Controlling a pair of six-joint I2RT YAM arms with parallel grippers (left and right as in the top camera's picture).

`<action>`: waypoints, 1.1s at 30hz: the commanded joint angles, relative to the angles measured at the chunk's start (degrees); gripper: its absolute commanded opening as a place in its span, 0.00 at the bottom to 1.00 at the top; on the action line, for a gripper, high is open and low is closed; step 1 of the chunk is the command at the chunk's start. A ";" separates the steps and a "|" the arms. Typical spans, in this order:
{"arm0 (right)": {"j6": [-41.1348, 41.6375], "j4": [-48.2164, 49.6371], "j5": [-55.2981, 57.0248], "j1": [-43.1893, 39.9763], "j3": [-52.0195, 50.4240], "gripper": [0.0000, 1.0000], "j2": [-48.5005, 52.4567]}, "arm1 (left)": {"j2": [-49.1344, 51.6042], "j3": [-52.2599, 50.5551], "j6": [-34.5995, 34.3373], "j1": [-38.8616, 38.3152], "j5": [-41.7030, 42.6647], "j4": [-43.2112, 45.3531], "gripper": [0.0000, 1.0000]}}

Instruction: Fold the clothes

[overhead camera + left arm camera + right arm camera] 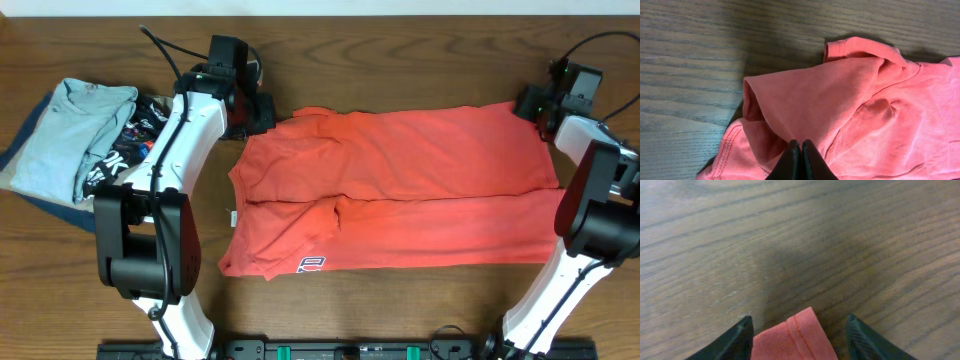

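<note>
The coral-red cotton T-shirt (400, 190) lies on the wooden table (400, 50); the left gripper (801, 146) is above it (tightly closed), the right gripper (799, 320) is wide.

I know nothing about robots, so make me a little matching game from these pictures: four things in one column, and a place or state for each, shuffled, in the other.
Things:
1. red T-shirt
2. blue-grey shirt
3. left gripper
4. right gripper

Places or states:
A. fingers apart, a red hem between them
B. folded, on a pile at one end of the table
C. fingers closed together
D. spread across the middle of the table

Pairs: 1-D, 2-B, 3-C, 4-A
</note>
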 commanded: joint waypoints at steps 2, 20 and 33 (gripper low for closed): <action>0.61 0.52 0.22 1.11 1.09 0.47 1.62 | 0.68 -0.90 0.13 0.26 -0.59 -0.07 0.06; 0.79 -15.04 2.67 -4.66 1.44 0.01 -12.81 | -1.62 -0.79 -3.34 5.11 -3.89 -1.22 0.06; 0.76 -33.68 4.07 -7.37 1.42 0.01 -22.16 | -3.76 -0.79 -3.32 6.54 5.77 -2.43 0.34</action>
